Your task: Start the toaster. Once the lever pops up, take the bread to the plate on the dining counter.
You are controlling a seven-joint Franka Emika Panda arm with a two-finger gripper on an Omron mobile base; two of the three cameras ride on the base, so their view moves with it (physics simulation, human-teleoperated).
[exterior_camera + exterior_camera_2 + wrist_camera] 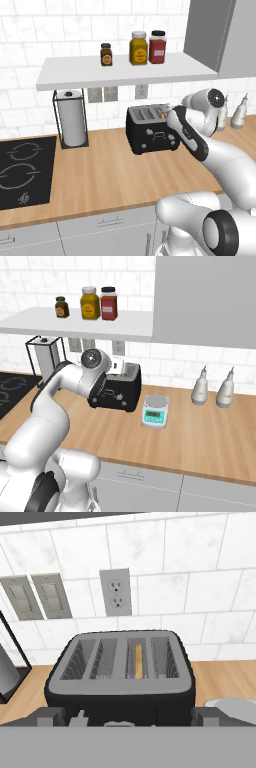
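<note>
Wooden worktop (115, 170), end effector (128, 714) spread wide, empty, just before the toaster (120, 672) with bread (138, 661) inside.

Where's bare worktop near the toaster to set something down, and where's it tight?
Widest free patch: wooden worktop in front of the toaster, between the cooktop and the arm. Another runs along the front edge, before the scale and the two bottles. Tight: the gap between toaster and scale, and the back strip between the paper towel holder and the toaster.
</note>
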